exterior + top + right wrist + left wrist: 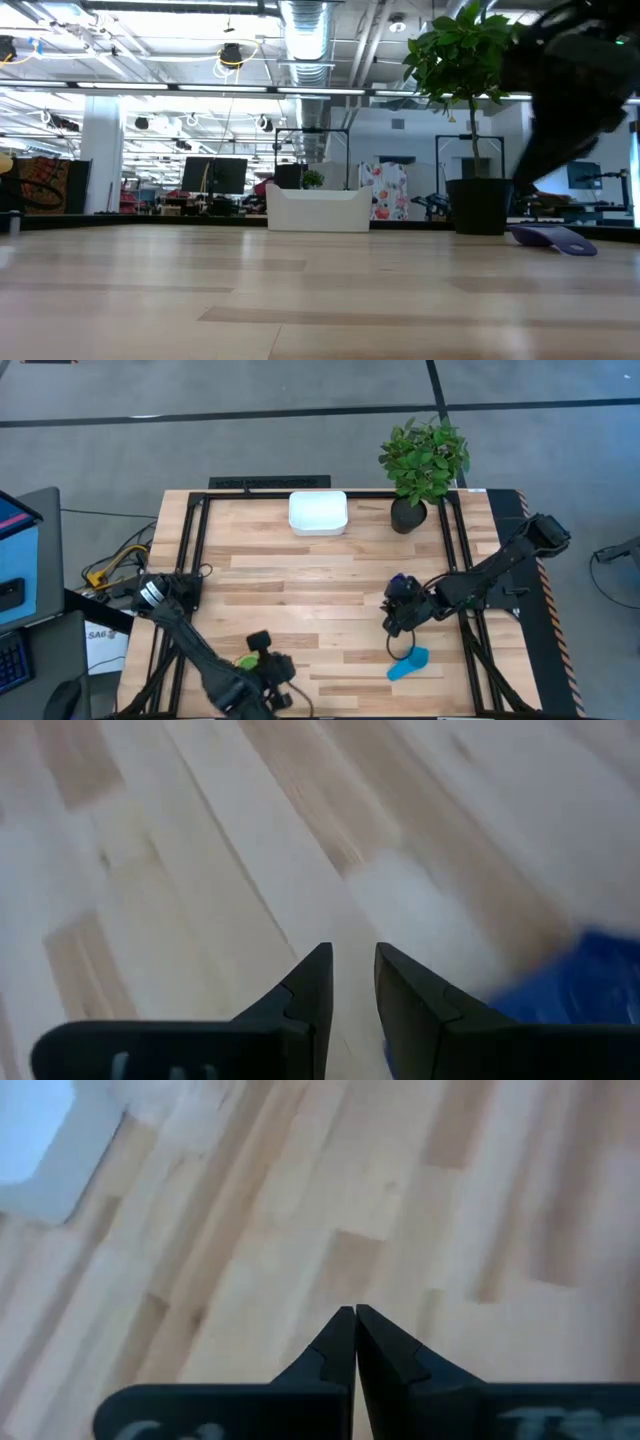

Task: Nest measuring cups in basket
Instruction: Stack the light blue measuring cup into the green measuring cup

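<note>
Pale butcher-block planks, light and tan strips with a smooth finish, make up the wooden table (300,575), framed by black rails. At its far edge a leafy green plant in a black pot (408,515) stands right of the white basket (318,513), a shallow, smooth-walled square with rounded corners.

Reaching in from the right side, the right gripper (398,622) hangs over the near-right planks with its dark fingers (308,985) parted by a narrow gap and nothing between them. Just nearer than it lies a light blue measuring cup (409,663), a small plastic scoop flat on the wood.

Low at the near edge, the left gripper (355,1320) has its tips pressed together, empty. A yellow-green cup (246,659) shows beside that arm, partly hidden.
</note>
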Motion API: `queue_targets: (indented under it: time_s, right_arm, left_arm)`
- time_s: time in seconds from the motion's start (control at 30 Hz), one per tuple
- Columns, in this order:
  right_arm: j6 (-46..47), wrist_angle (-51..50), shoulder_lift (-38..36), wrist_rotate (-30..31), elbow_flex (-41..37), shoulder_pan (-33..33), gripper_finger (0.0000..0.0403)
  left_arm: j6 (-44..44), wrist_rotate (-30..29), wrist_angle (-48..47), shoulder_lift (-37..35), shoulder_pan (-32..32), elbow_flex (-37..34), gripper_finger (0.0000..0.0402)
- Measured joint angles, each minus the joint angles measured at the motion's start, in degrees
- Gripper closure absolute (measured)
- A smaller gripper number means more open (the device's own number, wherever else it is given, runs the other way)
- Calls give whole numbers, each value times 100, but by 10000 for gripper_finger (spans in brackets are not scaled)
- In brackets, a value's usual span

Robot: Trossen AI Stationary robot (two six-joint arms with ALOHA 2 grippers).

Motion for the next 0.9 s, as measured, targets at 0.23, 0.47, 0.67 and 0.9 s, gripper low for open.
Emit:
queue_targets:
  time_s: [0.23,0.47,0.67,0.9]
  right_arm:
    - [1167,-1024,-306,-815,0,679,300]
    - [2490,-1025,-304,-868,0,1649,300]
    - [3816,-1860,-244,-860,338,2319,300]
    - [4764,-2568,-83,-995,775,2884,300]
  left_arm:
    - [1436,251,868,-70,804,-592,401]
    - [3512,1192,2717,-175,1641,-1222,401]
    - [4551,2173,3995,-288,2300,-1848,401]
    - [5078,2420,5662,-1007,2755,-3087,401]
